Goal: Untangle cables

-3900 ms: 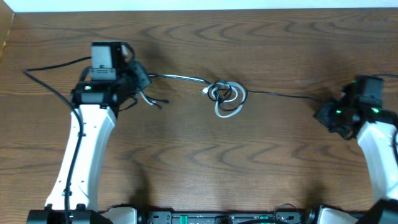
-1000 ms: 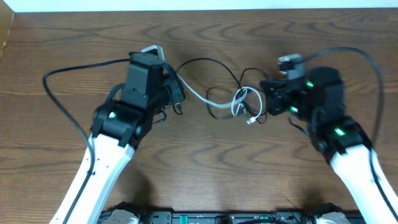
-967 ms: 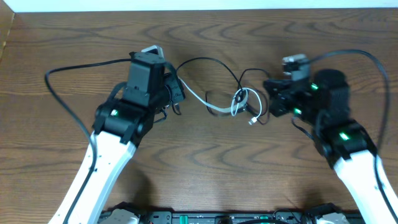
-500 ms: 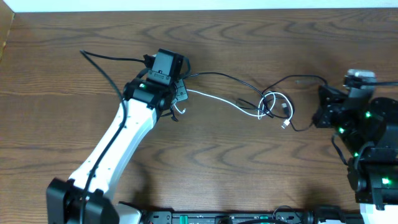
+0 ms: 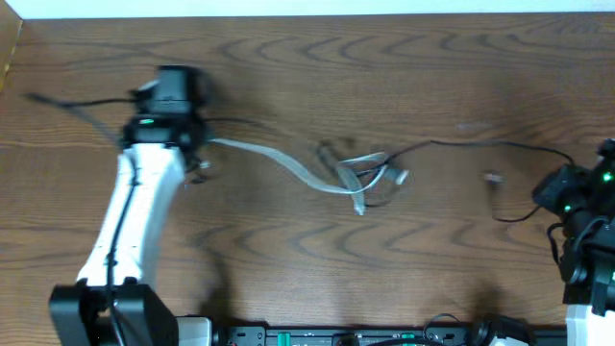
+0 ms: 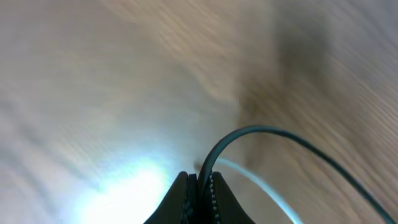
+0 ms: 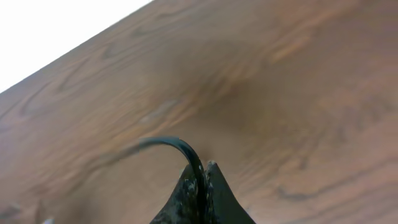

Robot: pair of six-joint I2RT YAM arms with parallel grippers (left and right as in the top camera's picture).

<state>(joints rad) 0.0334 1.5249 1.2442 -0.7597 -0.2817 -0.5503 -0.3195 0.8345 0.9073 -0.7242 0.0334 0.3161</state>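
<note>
Running sideways along the desk [image 5: 307,58], the black cable [image 5: 461,143] is pinched in my left gripper [image 6: 199,177] and right gripper [image 7: 200,169]; its tangle [image 5: 360,175] with the white cable [image 5: 279,161] lies between.

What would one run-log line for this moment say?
left gripper: shut on black cable | right gripper: shut on black cable | white cable: tangled at centre

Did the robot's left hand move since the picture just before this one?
Yes. The left gripper slid left across the table, toward its left edge, still pinching the black cable.
</note>
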